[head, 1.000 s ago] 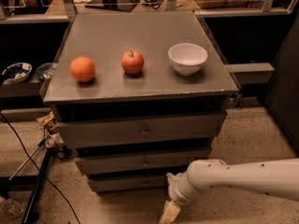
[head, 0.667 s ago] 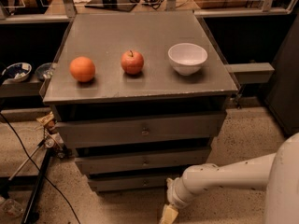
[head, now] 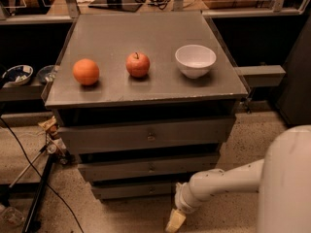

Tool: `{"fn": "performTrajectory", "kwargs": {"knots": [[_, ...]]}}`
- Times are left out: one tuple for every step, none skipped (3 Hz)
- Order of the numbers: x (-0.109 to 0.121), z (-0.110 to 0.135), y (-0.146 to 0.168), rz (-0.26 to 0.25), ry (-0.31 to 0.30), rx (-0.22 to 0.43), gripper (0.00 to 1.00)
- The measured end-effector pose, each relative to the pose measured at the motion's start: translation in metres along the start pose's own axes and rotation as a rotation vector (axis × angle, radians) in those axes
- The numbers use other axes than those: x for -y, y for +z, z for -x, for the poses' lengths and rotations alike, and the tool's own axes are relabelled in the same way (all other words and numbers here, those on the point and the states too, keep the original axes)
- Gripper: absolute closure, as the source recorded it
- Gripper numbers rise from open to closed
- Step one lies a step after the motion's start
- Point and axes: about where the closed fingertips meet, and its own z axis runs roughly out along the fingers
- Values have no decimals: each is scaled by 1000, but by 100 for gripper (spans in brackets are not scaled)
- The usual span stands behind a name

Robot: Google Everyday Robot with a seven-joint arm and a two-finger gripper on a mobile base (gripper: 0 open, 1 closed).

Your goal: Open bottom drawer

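While our gripper (head: 175, 221) hangs low over the speckled floor (head: 121, 217), it is open. We see the bottom drawer (head: 131, 191) just up and to the left of it, the slim grey front near the gripper but not clearly touched, with its small knob (head: 150, 190) further left. Our white arm (head: 228, 180) reaches in from the right. Above sit the middle drawer (head: 121, 169) and top drawer (head: 107, 137). On the cabinet top (head: 146, 28) we see an orange (head: 86, 72), an apple (head: 138, 64) and a white bowl (head: 195, 60).
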Motion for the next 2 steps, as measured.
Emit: {"fn": "performTrajectory", "kwargs": {"knots": [[23,-17,10,-32,24,-32,0],[22,-19,12,-27,24,-29,0]]}}
